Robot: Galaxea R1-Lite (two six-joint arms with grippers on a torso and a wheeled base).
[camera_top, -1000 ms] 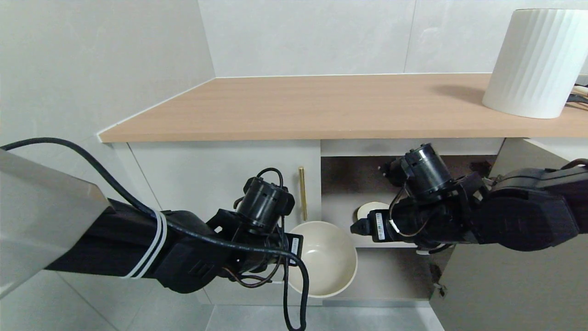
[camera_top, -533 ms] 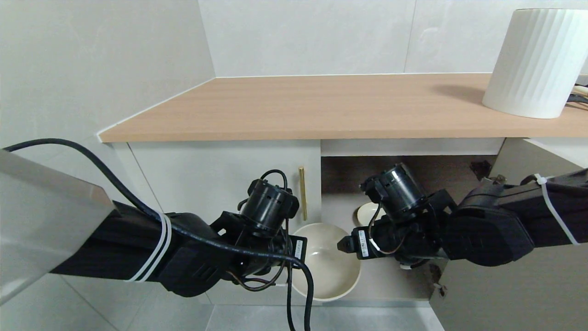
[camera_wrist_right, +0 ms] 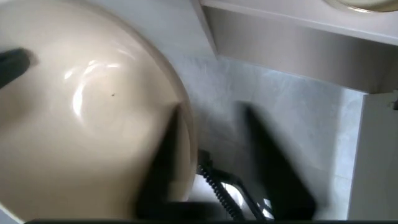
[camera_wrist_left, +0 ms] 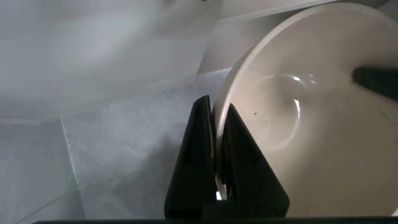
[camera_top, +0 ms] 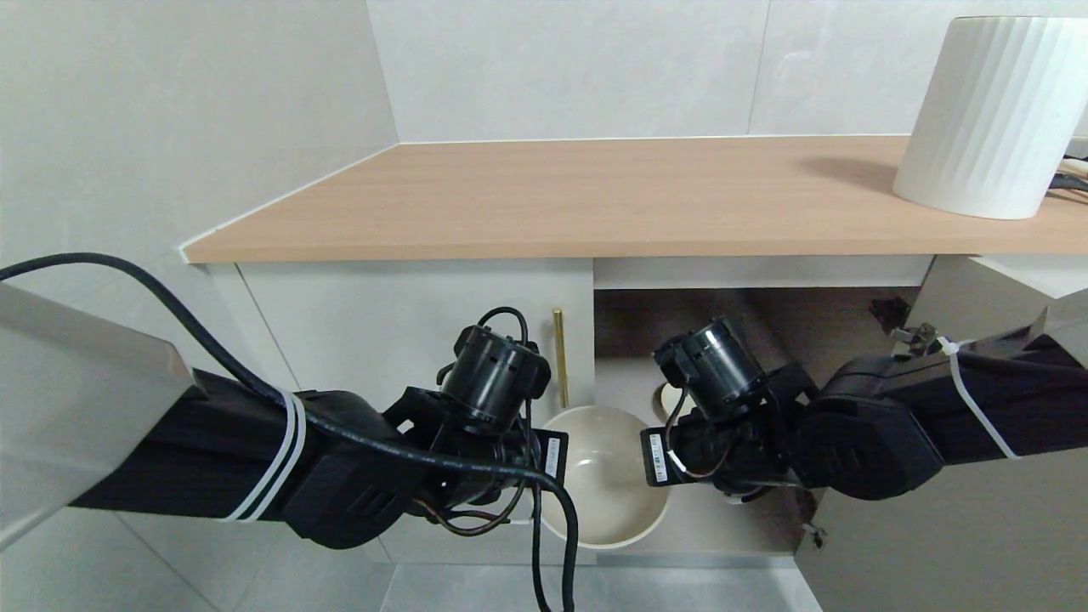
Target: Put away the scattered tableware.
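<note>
A cream bowl (camera_top: 605,484) hangs in front of the open lower cabinet, tilted with its inside facing me. My left gripper (camera_top: 537,459) is shut on the bowl's left rim; in the left wrist view its fingers (camera_wrist_left: 200,140) pinch the bowl (camera_wrist_left: 311,124) at the edge. My right gripper (camera_top: 656,459) sits at the bowl's right rim. It is closing, and in the right wrist view its fingers (camera_wrist_right: 273,162) straddle the rim of the bowl (camera_wrist_right: 81,118), one inside and one outside. A small pale dish (camera_top: 664,398) lies on the cabinet shelf behind.
The cabinet's left door (camera_top: 408,331) is closed, with a gold handle (camera_top: 558,357). The right door (camera_top: 935,527) swings open beside my right arm. On the wooden countertop (camera_top: 595,195) above stands a white ribbed cylinder (camera_top: 990,115) at the far right.
My right arm has moved out of the cabinet, leftward and down, bringing its gripper to the bowl's right rim. The left arm and the bowl have barely shifted.
</note>
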